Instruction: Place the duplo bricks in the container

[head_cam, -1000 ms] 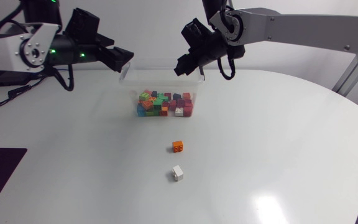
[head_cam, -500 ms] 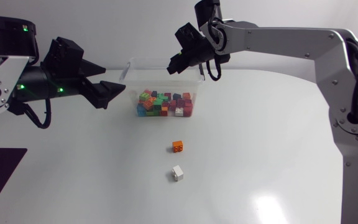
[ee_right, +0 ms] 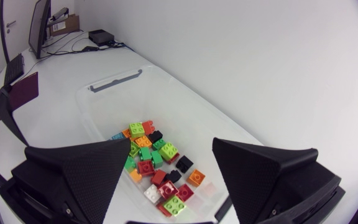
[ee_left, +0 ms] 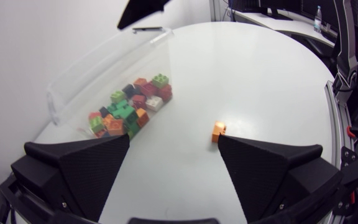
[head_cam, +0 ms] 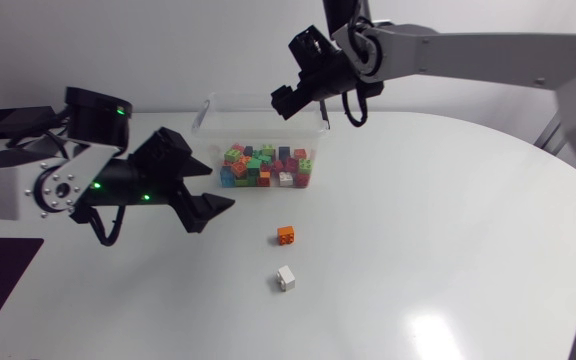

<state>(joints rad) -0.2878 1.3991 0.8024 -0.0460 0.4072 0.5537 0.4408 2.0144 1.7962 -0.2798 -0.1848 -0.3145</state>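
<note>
White tabletop (head_cam: 448, 230), head view: a clear plastic container (head_cam: 205, 108) stands at the far side, with a heap of mixed-coloured duplo bricks (head_cam: 266, 167) at its near end. Outside it lie a small orange duplo brick (head_cam: 287, 235) and, nearer the front and apart from it, a small white duplo brick (head_cam: 286, 278). My left gripper (head_cam: 221, 187) hangs near the container's near left corner. My right gripper (head_cam: 284, 104) is above its far rim.

Left wrist view: my left gripper (ee_left: 174, 140) has its fingers spread wide and holds nothing. The small orange duplo brick (ee_left: 218, 131) lies just ahead of one fingertip, and the clear plastic container (ee_left: 98, 68) is off to the left.

Right wrist view: my right gripper (ee_right: 171, 143) is likewise spread and empty, looking down into the clear plastic container (ee_right: 114, 81) at the mixed-coloured duplo bricks (ee_right: 157, 168).
</note>
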